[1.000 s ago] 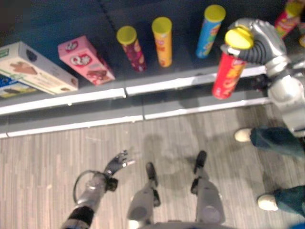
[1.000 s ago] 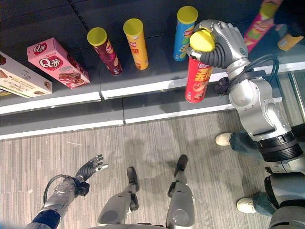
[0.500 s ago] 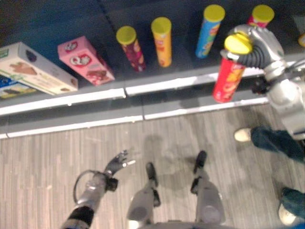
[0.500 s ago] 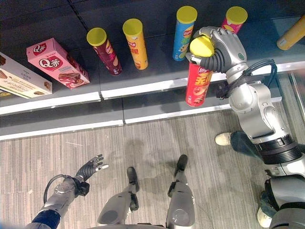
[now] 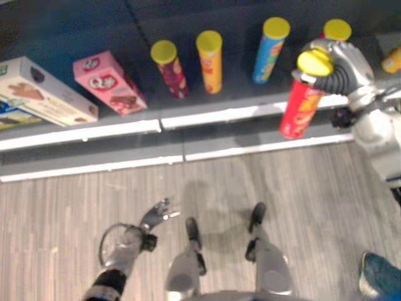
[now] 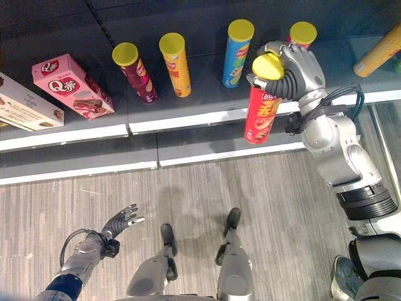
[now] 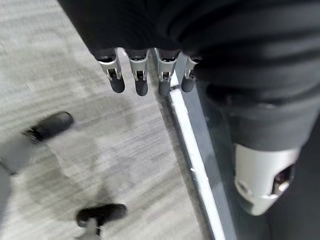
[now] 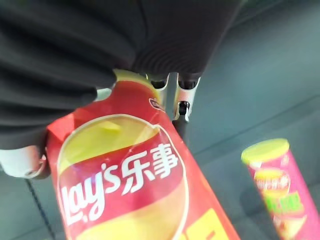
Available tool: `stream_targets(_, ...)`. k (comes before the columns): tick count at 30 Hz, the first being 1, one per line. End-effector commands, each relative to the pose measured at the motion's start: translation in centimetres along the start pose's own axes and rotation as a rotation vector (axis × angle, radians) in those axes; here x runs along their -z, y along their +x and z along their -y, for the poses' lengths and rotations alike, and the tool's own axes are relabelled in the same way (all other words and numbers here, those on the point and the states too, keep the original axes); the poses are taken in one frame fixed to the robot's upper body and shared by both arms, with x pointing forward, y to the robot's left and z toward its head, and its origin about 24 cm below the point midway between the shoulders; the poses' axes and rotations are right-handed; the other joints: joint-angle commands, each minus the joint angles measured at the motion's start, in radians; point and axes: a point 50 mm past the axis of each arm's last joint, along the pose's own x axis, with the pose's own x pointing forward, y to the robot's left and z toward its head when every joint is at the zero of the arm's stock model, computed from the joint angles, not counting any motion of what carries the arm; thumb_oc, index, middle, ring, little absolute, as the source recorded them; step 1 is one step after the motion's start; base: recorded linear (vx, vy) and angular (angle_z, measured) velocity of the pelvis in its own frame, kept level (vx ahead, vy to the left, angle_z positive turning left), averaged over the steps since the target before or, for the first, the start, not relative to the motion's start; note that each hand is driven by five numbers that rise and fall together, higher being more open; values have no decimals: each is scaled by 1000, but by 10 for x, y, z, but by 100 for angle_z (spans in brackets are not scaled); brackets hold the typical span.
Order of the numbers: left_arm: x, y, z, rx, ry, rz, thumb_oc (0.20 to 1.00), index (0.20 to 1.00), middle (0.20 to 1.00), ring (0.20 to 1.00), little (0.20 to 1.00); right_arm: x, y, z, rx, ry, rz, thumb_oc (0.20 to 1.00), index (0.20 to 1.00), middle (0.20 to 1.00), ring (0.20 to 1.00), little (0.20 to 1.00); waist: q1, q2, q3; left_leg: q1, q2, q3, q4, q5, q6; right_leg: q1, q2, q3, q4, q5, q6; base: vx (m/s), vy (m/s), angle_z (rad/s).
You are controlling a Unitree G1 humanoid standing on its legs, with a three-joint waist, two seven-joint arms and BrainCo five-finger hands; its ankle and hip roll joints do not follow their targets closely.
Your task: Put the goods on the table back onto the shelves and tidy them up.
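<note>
Right hand: my right hand is curled round the top of a tall red cardboard crisp tube with a yellow plastic lid, fingers wrapped just under the lid.
Red tube: it hangs tilted in my grip, lid end over the dark shelf board, lower end out past the shelf's pale front edge, above the floor and touching nothing else.
Left hand: my left hand hangs low over the grey wood-grain floor, fingers loosely spread and holding nothing; in the left wrist view the dark tips point out straight over the floor.
Shelf row: a dark red tube with a yellow lid, an orange tube with a yellow lid and a blue tube with a yellow lid stand apart from each other on the board.
Behind my right hand: a pink tube with a yellow lid stands just beyond my fingers, near the red tube's lid.
Boxes: a pink rectangular carton and a cream carton lie further to my left on the same board.
Far right: an orange tube lies tilted on the shelf.
Person: a pale shoe shows on the floor by my right side.
</note>
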Motion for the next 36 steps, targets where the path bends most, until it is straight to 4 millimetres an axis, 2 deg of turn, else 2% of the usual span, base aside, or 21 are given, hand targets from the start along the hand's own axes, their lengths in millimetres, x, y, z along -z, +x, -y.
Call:
stream_targets(1,5,-1,-1,14,68,-24,1000,1000,1000,1000,1000,-14,1,16,109,48,80,200,200,200,200,200,17,-14,-81,83,-12,37,2,-53,-33,90,-90,21,88,2,134,92,134,-33)
stream_targets(5,4,2,4,21,66,-26,1000,1000,1000,1000,1000,-9,-8,7,85,70,53,200,200,200,200,200,5,-11,-85,115,-33,44,2,-77,-5,92,-107,41,143,-13,138,77,119,-15)
stream_targets(13,8,1,-1,-1,61,-43,1000,1000,1000,1000,1000,-2,-17,4,92,85,11,200,200,200,200,200,-2,-10,-80,152,-67,40,2,-107,37,69,-140,82,267,-10,152,45,91,-8)
stream_targets(16,11,-2,-4,-10,59,-49,1000,1000,1000,1000,1000,-1,-18,5,100,85,7,200,200,200,200,200,-3,-9,-78,163,-83,34,2,-122,54,41,-152,125,322,9,159,40,72,-21)
stream_targets(19,12,-4,-10,-30,57,-55,1000,1000,1000,1000,1000,0,-20,6,110,85,5,200,200,200,200,200,-4,-6,-71,171,-73,32,2,-126,57,11,-130,177,378,-7,159,52,-18,-17)
stream_targets(21,9,-5,-20,-64,39,-47,1000,1000,1000,1000,1000,-3,-17,11,118,87,20,200,200,200,200,200,8,-20,-78,165,-47,45,2,-120,34,23,-132,183,316,-24,156,110,-230,-9)
stream_targets(23,9,-9,-27,-81,36,-42,1000,1000,1000,1000,1000,-5,-14,18,129,82,32,200,200,200,200,200,23,-33,-87,156,-2,58,2,-106,7,47,-167,177,236,-6,156,109,-372,1)
stream_targets(25,13,-14,-33,-97,18,-47,1000,1000,1000,1000,1000,-9,-7,29,146,62,51,200,200,200,200,200,48,-50,-99,168,56,67,2,-94,-34,56,-240,167,159,73,165,136,-428,-5)
stream_targets(26,13,-15,-33,-98,16,-47,1000,1000,1000,1000,1000,-9,-6,29,145,63,53,200,200,200,200,200,48,-48,-96,171,59,68,2,-96,-36,63,-236,165,151,78,164,193,-512,-23)
stream_targets(27,18,-19,-34,-102,-6,-50,1000,1000,1000,1000,1000,-11,-2,34,151,59,62,200,200,200,200,200,60,-65,-108,200,101,76,2,-89,-67,67,-268,157,119,122,170,130,-320,-25)
stream_targets(28,18,-19,-34,-103,-7,-50,1000,1000,1000,1000,1000,-11,-1,34,150,59,63,200,200,200,200,200,60,-64,-106,203,103,76,2,-89,-68,71,-266,156,116,123,170,195,-525,-17)
stream_targets(30,19,-20,-34,-111,-27,-40,1000,1000,1000,1000,1000,-12,5,45,169,38,76,200,200,200,200,200,63,-68,-110,218,167,77,16,-68,-109,68,-262,167,90,123,170,128,-467,2)
stream_targets(31,20,-20,-33,-110,-30,-45,1000,1000,1000,1000,1000,-14,6,49,171,22,86,200,200,200,200,200,60,-75,-113,228,192,77,38,-57,-123,69,-241,181,111,84,170,154,-690,-11)
stream_targets(32,27,-24,-31,-106,-29,-60,1000,1000,1000,1000,1000,-19,7,50,182,43,109,200,200,200,200,200,68,-66,-119,232,257,78,101,-7,-153,71,-201,142,161,-35,170,141,-722,-11)
stream_targets(33,27,-23,-25,-90,-39,-56,1000,1000,1000,1000,1000,-19,4,47,170,63,112,200,200,200,200,200,56,-55,-113,205,292,40,148,80,-167,89,-155,146,193,-78,154,93,-547,-32)
stream_targets(34,27,-22,-25,-90,-39,-56,1000,1000,1000,1000,1000,-19,4,47,170,63,111,200,200,200,200,200,53,-55,-115,201,292,36,148,82,-167,88,-155,143,192,-77,153,13,-396,-1)
stream_targets(35,28,-21,-20,-90,-56,-59,1000,1000,1000,1000,1000,-18,5,49,177,53,106,200,200,200,200,200,54,-48,-109,158,319,12,216,139,-166,111,-125,114,192,-117,128,-18,-374,18)
stream_targets(36,28,-20,-16,-80,-68,-55,1000,1000,1000,1000,1000,-19,5,46,164,61,112,200,200,200,200,200,51,-44,-103,118,327,-8,272,173,-153,142,-102,96,173,-124,103,-16,-545,36)
